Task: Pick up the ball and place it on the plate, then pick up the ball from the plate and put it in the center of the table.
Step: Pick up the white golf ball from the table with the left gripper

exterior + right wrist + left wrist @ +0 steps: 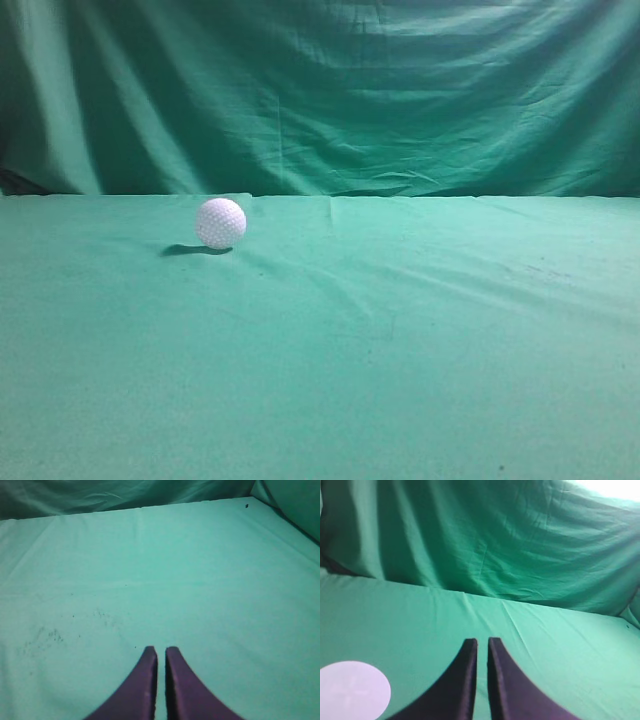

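Note:
The ball, white and dimpled, rests on the table, left of the middle, with a small shadow at its left. No gripper shows in the exterior view. In the left wrist view my left gripper is shut and empty, low over the cloth. A pale, flat-looking round disc lies to its lower left; it is the ball, close up and blurred. In the right wrist view my right gripper is shut and empty above bare cloth.
A darker green draped backdrop hangs behind the table's far edge. The cloth has faint dark specks in the right wrist view. The table's right edge shows at the upper right of that view.

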